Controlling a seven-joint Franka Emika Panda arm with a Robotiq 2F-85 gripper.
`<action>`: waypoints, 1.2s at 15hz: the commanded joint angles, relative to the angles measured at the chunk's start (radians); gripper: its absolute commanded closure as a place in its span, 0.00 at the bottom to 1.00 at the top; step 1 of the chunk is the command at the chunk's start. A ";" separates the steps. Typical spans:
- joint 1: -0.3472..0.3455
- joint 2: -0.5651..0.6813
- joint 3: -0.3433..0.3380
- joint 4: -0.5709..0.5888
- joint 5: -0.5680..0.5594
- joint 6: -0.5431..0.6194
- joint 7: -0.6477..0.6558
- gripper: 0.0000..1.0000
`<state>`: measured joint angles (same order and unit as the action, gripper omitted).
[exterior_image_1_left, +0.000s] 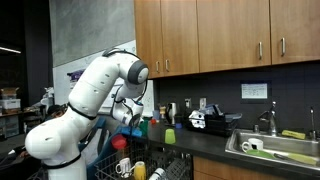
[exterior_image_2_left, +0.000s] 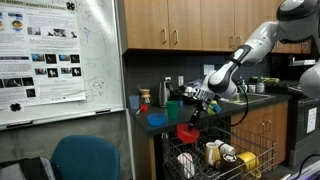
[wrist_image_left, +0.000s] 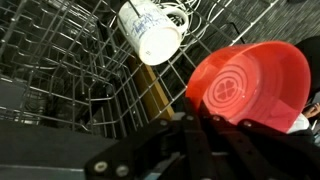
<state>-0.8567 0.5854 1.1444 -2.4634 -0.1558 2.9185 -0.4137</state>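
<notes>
You're working in the shared kitchen of an office or lab. Wooden cabinets (exterior_image_1_left: 230, 35) hang over a dark counter (exterior_image_1_left: 205, 143) with a sink (exterior_image_1_left: 280, 152) and faucet (exterior_image_1_left: 268, 122) at one end. Below the counter's edge, a pulled-out dishwasher rack (exterior_image_2_left: 215, 165) holds a white mug (wrist_image_left: 150, 30), with a red bowl (wrist_image_left: 250, 85) over it. Beside the counter you have a whiteboard (exterior_image_2_left: 95, 70), a research poster (exterior_image_2_left: 40, 50) and an office chair (exterior_image_2_left: 85, 160).

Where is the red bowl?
In the wrist view the red bowl is held by the gripper over the dish rack, right of a white mug.
</notes>
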 joint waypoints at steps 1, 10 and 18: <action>0.008 -0.063 0.040 0.027 0.054 -0.067 0.017 0.98; 0.103 -0.148 0.081 0.087 0.164 -0.133 0.062 0.98; 0.291 -0.217 0.010 0.149 0.235 -0.108 0.128 0.98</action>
<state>-0.6460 0.4339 1.2011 -2.3413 0.0379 2.8135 -0.3192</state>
